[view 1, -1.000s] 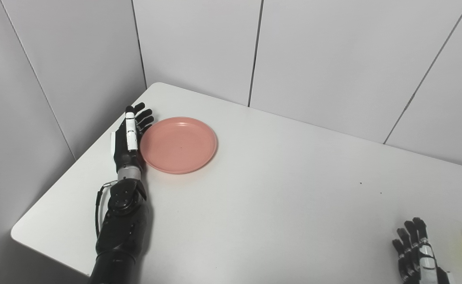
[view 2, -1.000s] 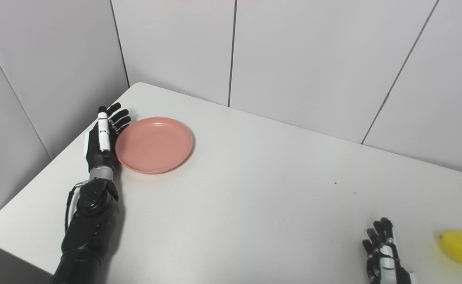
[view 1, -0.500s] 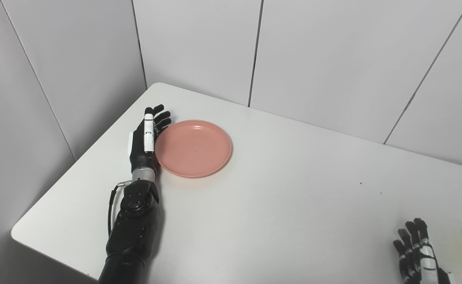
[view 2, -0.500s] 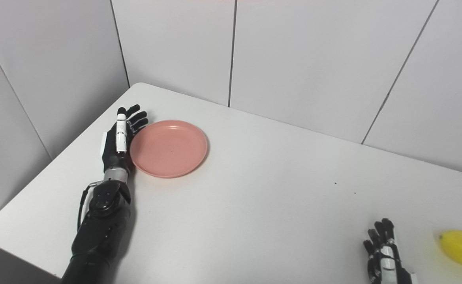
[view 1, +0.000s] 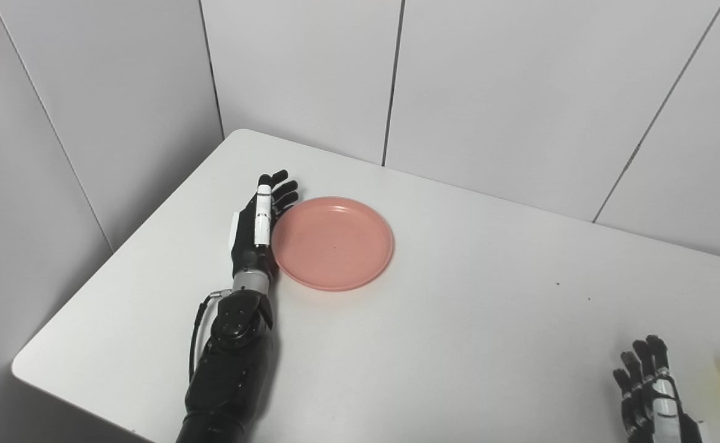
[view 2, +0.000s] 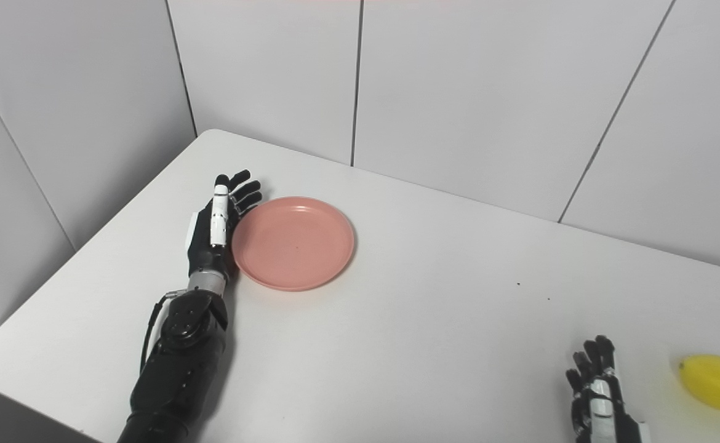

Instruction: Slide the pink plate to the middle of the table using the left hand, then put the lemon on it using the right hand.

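The pink plate point(view 1: 333, 242) lies flat on the white table point(view 1: 458, 344), left of its middle. My left hand point(view 1: 260, 223) stands on edge with fingers straight and apart, its palm side against the plate's left rim; it holds nothing. The yellow lemon point(view 2: 712, 382) rests near the table's right front, only partly visible in the left eye view. My right hand point(view 2: 599, 391) sits at the bottom right, fingers extended and apart, a short way left of the lemon and not touching it.
Grey wall panels point(view 1: 489, 92) rise behind the table and along its left side. The table's left front corner point(view 1: 24, 369) is rounded. A few small dark specks point(view 1: 558, 284) mark the tabletop right of the plate.
My left hand has moved right across the table, pushing the pink plate along with it. The view has shifted slightly. The right hand and lemon stay put.
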Controlling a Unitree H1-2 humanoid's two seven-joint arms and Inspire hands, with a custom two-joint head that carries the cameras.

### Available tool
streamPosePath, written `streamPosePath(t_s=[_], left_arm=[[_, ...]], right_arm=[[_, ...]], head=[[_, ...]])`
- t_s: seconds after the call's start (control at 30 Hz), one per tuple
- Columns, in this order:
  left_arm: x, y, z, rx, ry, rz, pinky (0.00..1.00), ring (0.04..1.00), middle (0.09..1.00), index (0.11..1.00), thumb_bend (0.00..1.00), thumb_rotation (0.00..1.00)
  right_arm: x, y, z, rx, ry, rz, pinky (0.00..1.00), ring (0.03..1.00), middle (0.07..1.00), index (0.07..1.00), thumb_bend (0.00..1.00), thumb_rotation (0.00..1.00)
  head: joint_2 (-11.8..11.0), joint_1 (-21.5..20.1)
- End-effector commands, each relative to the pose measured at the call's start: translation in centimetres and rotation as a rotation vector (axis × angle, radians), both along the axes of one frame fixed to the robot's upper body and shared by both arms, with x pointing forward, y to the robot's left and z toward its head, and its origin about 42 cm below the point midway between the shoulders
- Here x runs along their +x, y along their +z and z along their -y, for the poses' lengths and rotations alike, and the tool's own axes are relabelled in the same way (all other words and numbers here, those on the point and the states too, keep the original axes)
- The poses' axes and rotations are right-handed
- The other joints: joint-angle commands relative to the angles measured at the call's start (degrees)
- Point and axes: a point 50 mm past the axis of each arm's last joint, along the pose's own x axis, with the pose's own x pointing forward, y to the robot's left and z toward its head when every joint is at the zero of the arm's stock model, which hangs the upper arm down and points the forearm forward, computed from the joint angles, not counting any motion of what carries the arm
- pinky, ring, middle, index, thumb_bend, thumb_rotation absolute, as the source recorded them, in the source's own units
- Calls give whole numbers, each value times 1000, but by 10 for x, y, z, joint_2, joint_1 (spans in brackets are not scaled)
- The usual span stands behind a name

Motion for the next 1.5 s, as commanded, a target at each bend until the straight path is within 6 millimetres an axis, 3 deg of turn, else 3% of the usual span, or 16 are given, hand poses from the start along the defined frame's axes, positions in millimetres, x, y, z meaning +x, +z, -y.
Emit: streamPosePath(t_s=[0.0, 0.3, 0.63, 1.07, 1.47], left_arm=[[-1, 1, 11, 7, -7, -14, 818, 796, 779, 772, 457, 1000], [-5, -3, 23, -24, -43, -9, 753, 768, 772, 764, 440, 1000], [-14, -1, 39, -47, -106, -4, 781, 783, 793, 784, 458, 1000], [-19, -11, 66, 2, -196, -15, 843, 830, 818, 813, 476, 1000], [-28, 0, 106, 36, -243, -3, 803, 816, 804, 798, 438, 1000]], right_arm=[[1, 11, -2, -9, -9, 54, 1000, 1000, 1000, 1000, 507, 854], [2, 9, -10, -15, -12, 55, 1000, 1000, 1000, 1000, 552, 855], [5, 7, -24, -18, -21, 59, 1000, 1000, 1000, 1000, 642, 856], [5, 10, -33, -27, -54, 59, 1000, 1000, 1000, 1000, 542, 841], [7, 11, -43, -64, -78, 64, 1000, 1000, 997, 976, 569, 844]], head=[[4, -9], [24, -59], [34, -94], [36, -163], [39, -214]])
